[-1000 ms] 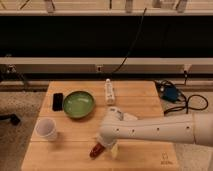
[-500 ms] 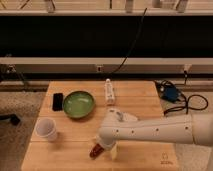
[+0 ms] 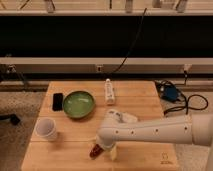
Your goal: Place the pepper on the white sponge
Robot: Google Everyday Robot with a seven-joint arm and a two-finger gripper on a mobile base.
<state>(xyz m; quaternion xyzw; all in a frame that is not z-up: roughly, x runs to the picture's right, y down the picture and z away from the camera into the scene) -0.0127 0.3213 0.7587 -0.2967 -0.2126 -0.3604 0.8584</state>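
Near table [image 3: 142, 95] front edge, gripper [image 3: 104, 150] at pepper [image 3: 94, 151], jaws open, not gripping it, white sponge [image 3: 129, 118] beyond.

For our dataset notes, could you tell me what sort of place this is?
Probably a robotics lab: a wooden table set with a green bowl and white cup, loose cables off one end, and the tool low at the front edge beside the pepper.

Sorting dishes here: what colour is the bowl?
Green bowl, camera view best; the gripper is low beside the pepper.
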